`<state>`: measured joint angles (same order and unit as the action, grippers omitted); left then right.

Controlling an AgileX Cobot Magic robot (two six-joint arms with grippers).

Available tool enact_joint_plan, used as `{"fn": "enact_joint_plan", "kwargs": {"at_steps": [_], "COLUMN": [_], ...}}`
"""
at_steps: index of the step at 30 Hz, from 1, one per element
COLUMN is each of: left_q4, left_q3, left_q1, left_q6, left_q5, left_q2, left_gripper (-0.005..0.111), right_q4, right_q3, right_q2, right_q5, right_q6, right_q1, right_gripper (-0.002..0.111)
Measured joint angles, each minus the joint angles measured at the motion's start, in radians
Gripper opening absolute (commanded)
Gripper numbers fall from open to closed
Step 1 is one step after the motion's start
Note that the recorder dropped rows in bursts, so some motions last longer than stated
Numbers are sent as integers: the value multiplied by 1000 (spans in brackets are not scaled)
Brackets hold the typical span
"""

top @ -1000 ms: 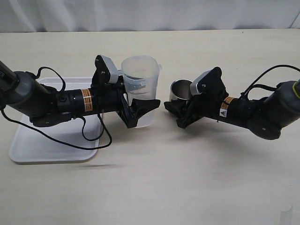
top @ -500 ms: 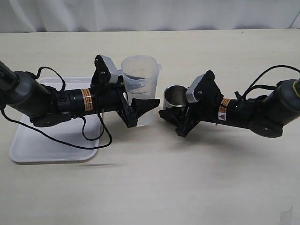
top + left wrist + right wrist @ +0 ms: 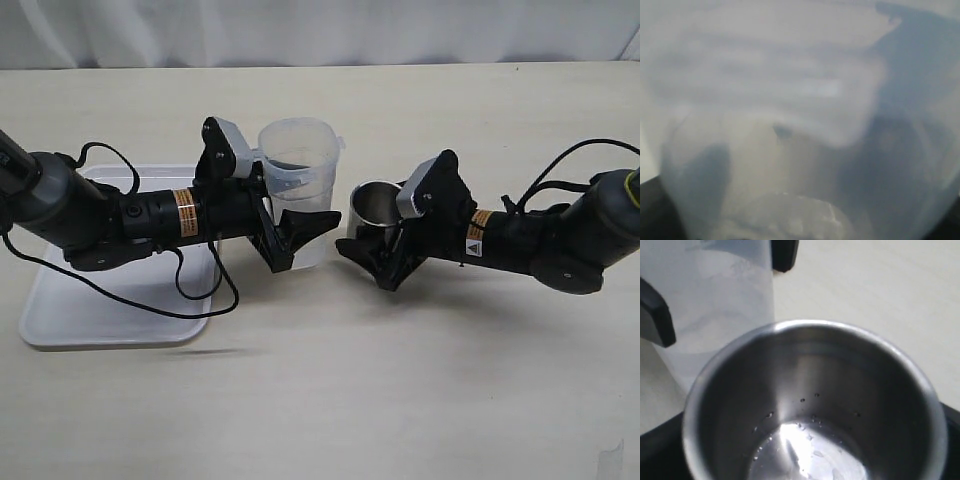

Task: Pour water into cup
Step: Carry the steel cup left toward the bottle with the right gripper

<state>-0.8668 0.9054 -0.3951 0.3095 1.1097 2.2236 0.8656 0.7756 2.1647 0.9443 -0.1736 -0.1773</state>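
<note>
The right end effector (image 3: 374,240) is clamped on the short brushed stainless-steel cup (image 3: 371,207), which lies between its jaws with clear water (image 3: 807,457) wetting its bottom, just beside the tall translucent plastic beaker (image 3: 300,150) gripped by the left end effector (image 3: 296,222), above the pale worktop (image 3: 400,380).

Silver cup (image 3: 372,209), translucent beaker (image 3: 300,160)

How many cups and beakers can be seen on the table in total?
2. The plastic beaker stands between the fingers of the left gripper. The steel cup is just to its right, in the right gripper. No others appear hidden.
</note>
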Motion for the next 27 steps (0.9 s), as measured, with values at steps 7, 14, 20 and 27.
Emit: {"fn": "enact_joint_plan", "kwargs": {"at_steps": [7, 14, 20, 27], "left_q4": [0, 6, 6, 6], "left_q3": [7, 7, 7, 7], "left_q1": [0, 0, 0, 0], "left_q6": [0, 0, 0, 0], "left_q5": [-12, -17, -17, -17], "left_q2": [0, 0, 0, 0], "left_gripper": [0, 0, 0, 0], "right_q4": [0, -9, -35, -35], "right_q3": [-14, -55, -58, -10], "right_q2": [-35, -51, -32, 34], "right_q5": [-4, -9, -9, 3], "right_q6": [0, 2, 5, 5], "right_q1": [0, 0, 0, 0], "right_gripper": [87, 87, 87, 87]}}
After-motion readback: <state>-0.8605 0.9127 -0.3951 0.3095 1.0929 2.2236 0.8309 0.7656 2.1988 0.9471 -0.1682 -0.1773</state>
